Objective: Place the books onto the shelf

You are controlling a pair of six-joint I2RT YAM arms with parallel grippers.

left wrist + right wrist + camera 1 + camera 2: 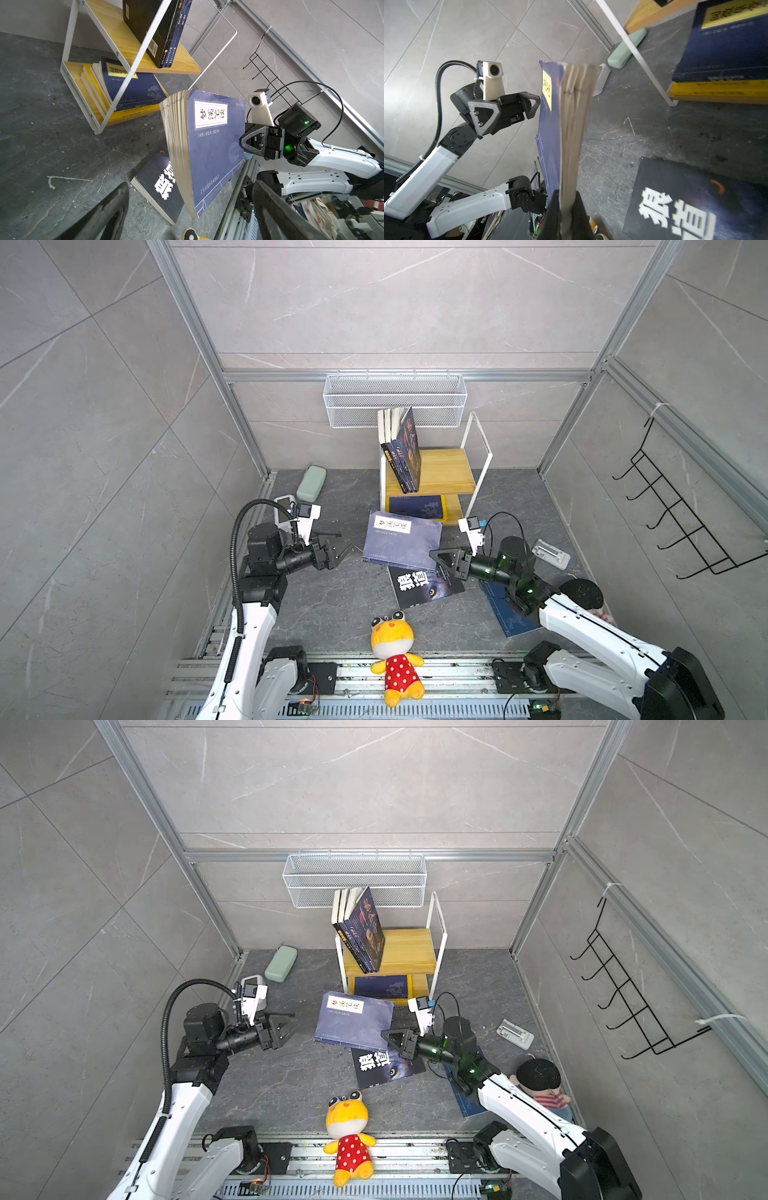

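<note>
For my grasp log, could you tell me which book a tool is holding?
The blue white-labelled book, clamped in the right tool; the others rest on the shelf or floor.

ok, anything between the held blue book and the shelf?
Nothing visible. The blue book in the right gripper has open space to the shelf. Leaning books occupy only its top board's left part in both top views.

Three books (401, 539) off the shelf (449, 472); those on it overlap too much to count. One shelf, one mesh basket (395, 400), one hook rack (681, 514), two plush toys (347, 1135), one green case (311, 483).
</note>
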